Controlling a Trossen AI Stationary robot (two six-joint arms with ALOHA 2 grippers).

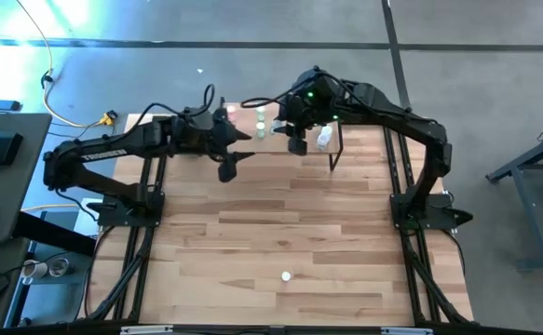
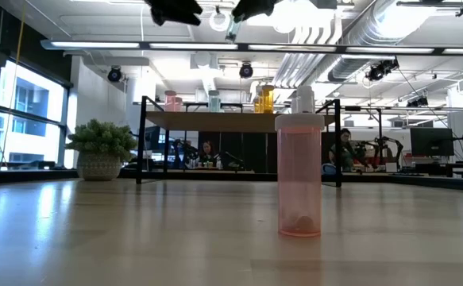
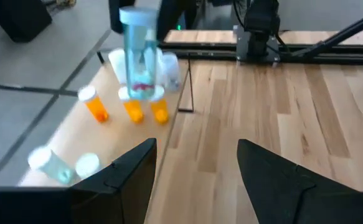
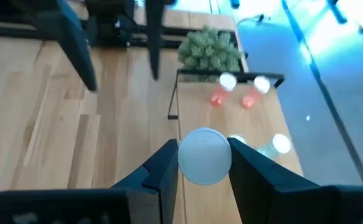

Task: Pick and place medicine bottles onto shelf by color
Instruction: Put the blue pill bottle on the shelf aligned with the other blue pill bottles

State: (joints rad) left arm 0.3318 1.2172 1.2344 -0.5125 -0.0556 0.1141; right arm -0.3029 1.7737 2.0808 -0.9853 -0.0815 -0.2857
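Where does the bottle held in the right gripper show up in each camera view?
High view: partly visible at the right gripper's fingertips, over the shelf.
Low view: the bottle at the top edge, centre.
Left wrist view: upper left, hanging over the shelf.
Right wrist view: bottom centre, only its white cap showing.
Shared landmark: the shelf.

Count, bottles by colour:
- Orange bottles (image 3: 133, 109) on the shelf (image 3: 63, 140): three.
- Pink bottles (image 4: 217, 98) on the shelf: two; one more pink bottle (image 2: 299, 176) stands alone on the desk (image 1: 280, 214).
- Pale green bottles (image 3: 51, 163) on the shelf: two.
- Clear bottles (image 3: 169, 70) on the shelf: possibly two, blurred.
- Bottle held in jaws (image 4: 204, 155): one.
- Potted plant (image 4: 210, 51): one.
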